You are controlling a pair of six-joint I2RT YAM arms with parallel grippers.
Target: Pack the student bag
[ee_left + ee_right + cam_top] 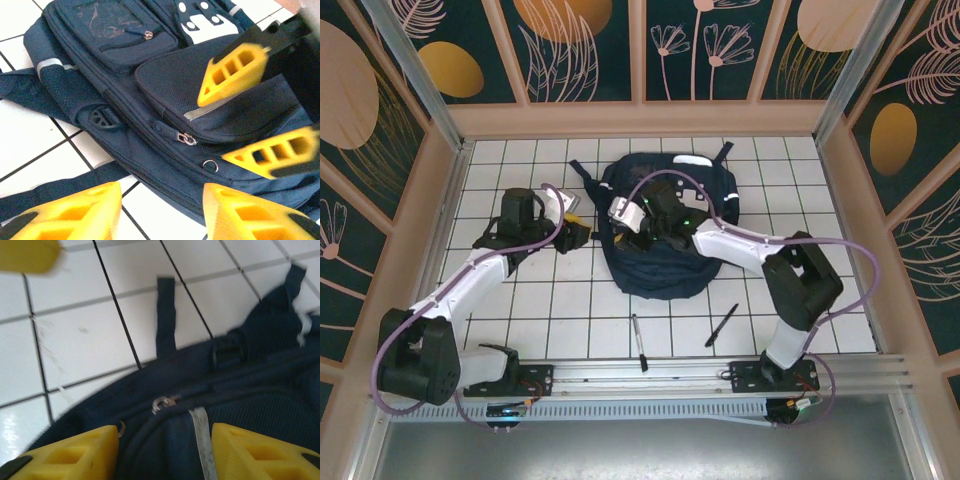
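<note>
The left claw [162, 202] is hovering spread, gripping nothing, at the left edge of the student bag [655, 278], which is lying flat mid-surface [550, 310]. The right claw [165, 445] is hanging spread over the bag's zippered front pocket [200, 100].

Student bag [658, 272]: large navy-blue fabric backpack; white reflective stripes, white patch on front, several zipped pockets; lies flat, front upward, mid-table toward the far side; dark straps trailing loose.

White gridded tabletop [570, 320], dark floral wall panels [580, 50], wooden frame [640, 118]
</note>
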